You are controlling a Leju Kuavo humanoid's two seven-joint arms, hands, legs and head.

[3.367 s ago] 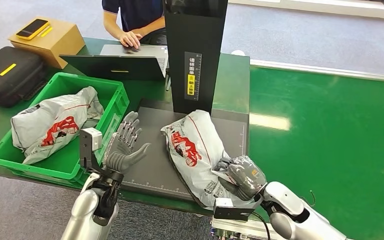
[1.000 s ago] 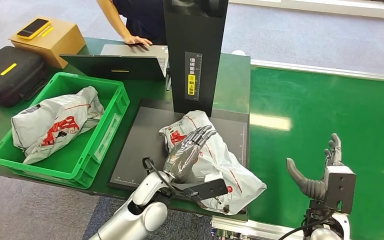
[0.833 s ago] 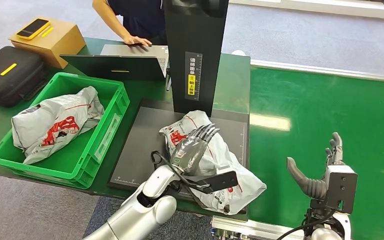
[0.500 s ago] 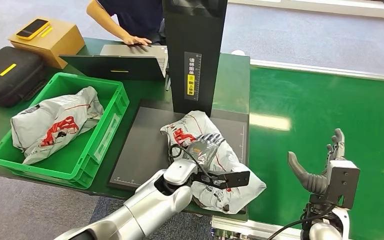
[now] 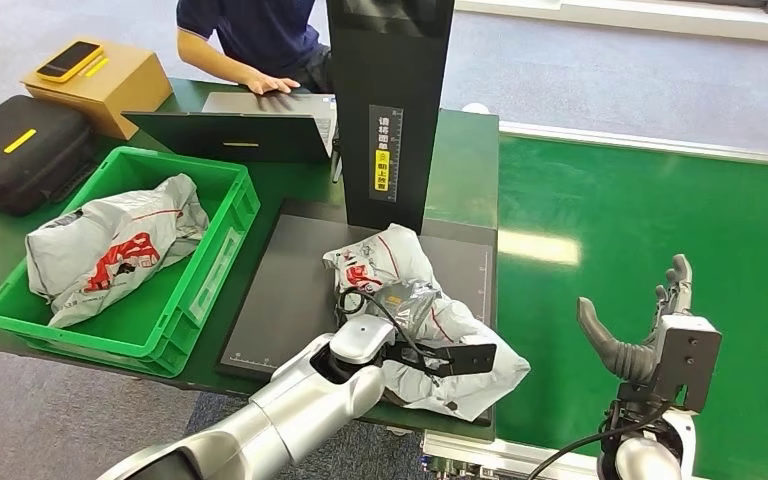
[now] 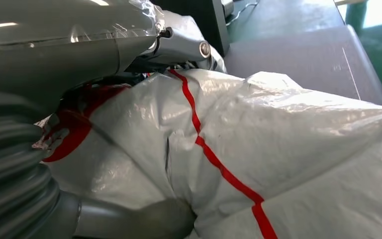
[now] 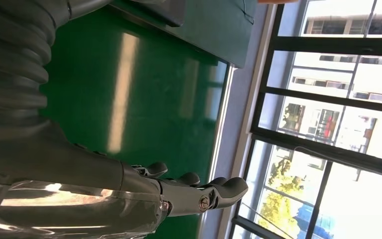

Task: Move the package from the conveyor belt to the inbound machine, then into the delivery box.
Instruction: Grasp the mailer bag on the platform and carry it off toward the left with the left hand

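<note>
Left arm is reaching across from the lower left, left hand [image 5: 407, 298] lying on top of the package [image 5: 430, 335] and gripping it; in the left wrist view the thumb [image 6: 144, 224] is digging into the crinkled plastic and the fingers [image 6: 181, 45] are curling over the far side. Package is sitting on the dark inbound machine plate [image 5: 295, 290], its near corner hanging over the plate's front edge, just in front of the black scanner column [image 5: 388, 110]. Right hand [image 5: 650, 335] is hovering upright over the green conveyor belt [image 5: 650, 220], fingers spread, holding nothing; right wrist view is showing its fingers [image 7: 204, 191] extended over bare belt. Green delivery box [image 5: 215, 255] is sitting left of the plate on the counter [image 5: 465, 160], another grey package [image 5: 110, 245] lying in it. Bare plate surface is lying between package and box.
</note>
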